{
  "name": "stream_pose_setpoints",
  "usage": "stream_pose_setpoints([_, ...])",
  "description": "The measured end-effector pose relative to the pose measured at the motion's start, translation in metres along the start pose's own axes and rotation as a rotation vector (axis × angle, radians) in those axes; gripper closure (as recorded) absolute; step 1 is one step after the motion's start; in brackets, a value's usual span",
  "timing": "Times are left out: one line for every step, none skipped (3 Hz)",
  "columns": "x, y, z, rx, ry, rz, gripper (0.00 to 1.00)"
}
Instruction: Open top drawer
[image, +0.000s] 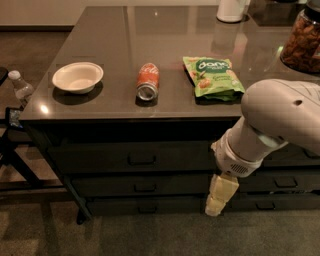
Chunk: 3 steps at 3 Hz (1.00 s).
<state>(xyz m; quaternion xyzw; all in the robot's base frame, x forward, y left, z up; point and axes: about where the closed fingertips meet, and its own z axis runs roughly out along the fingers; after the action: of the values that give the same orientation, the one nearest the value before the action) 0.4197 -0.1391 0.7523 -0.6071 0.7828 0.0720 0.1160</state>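
Nearest the camera, the gripper (220, 197) hung low off to the right, down by the lower fronts; no telling if it was open or closed. The top drawer (170, 155) sat shut just under the counter, its loop handle (141, 160) well to the left. Honestly, starting that low, it could've hooked a lower handle instead. The dark glossy countertop (115, 40) held a bowl (77, 77), soda can (147, 81) and chip bag (212, 77), with a nut jar (302, 42) at the back and carpet (150, 235) below.
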Motion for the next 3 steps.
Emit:
stream_pose_setpoints([-0.001, 0.000, 0.002, 0.000, -0.006, -0.006, 0.00])
stream_pose_setpoints([-0.014, -0.017, 0.023, 0.010, -0.028, 0.004, 0.00])
stream_pose_setpoints([-0.027, -0.041, 0.045, 0.023, -0.045, 0.029, 0.00])
